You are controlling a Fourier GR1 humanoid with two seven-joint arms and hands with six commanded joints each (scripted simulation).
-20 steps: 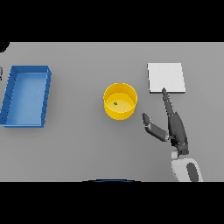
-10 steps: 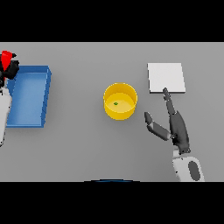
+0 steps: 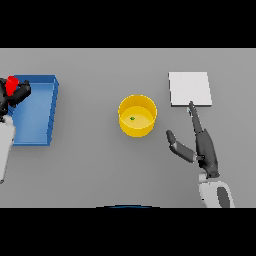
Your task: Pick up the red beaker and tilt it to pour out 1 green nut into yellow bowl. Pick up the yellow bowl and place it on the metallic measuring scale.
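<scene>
Looks like a lab bench or test setup, not a home or kitchen. Plain grey table (image 3: 100,175) filling the whole view, no walls, no clutter, no decor anywhere. Feels lab-ish mostly because of the gear: a red beaker (image 3: 11,83) at the far left edge, a flat square metallic measuring scale (image 3: 189,88) at the upper right, a blue tray (image 3: 52,107) with raised walls on the left, and a yellow bowl (image 3: 137,116) in the middle with one tiny green nut (image 3: 132,118) inside. All laid out well apart, like a measuring station. Can't tell anything more about the room itself.
</scene>
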